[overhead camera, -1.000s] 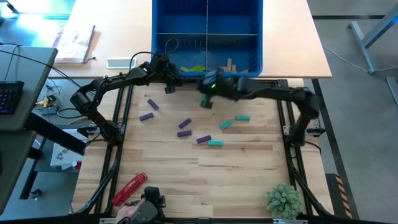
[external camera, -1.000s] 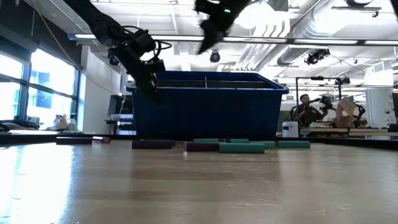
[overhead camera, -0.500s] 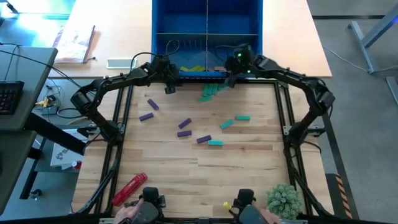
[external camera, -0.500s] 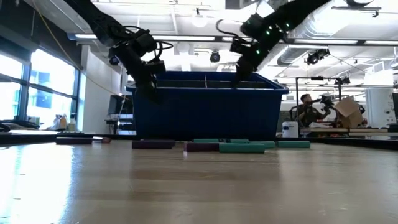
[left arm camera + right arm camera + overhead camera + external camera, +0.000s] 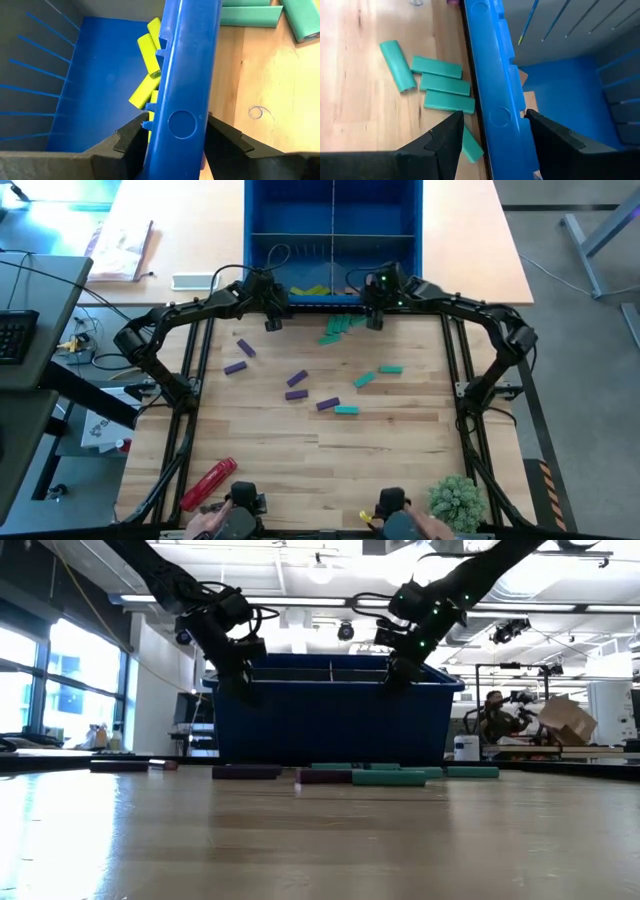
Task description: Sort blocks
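Our left gripper (image 5: 172,145) and right gripper (image 5: 492,132), jaws part open, each straddle bin wall (image 5: 330,302), holding nothing. Teal blocks (image 5: 440,85) beside right jaws; next, move left gripper to the purple blocks.

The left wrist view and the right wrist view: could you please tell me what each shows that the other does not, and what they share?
Only the left wrist view shows lime yellow-green blocks lying inside the blue bin. Only the right wrist view shows a tan block inside the bin, partly hidden behind its wall. Both show that arm's own fingers astride the bin's near wall, with teal blocks on the wooden table just outside it.
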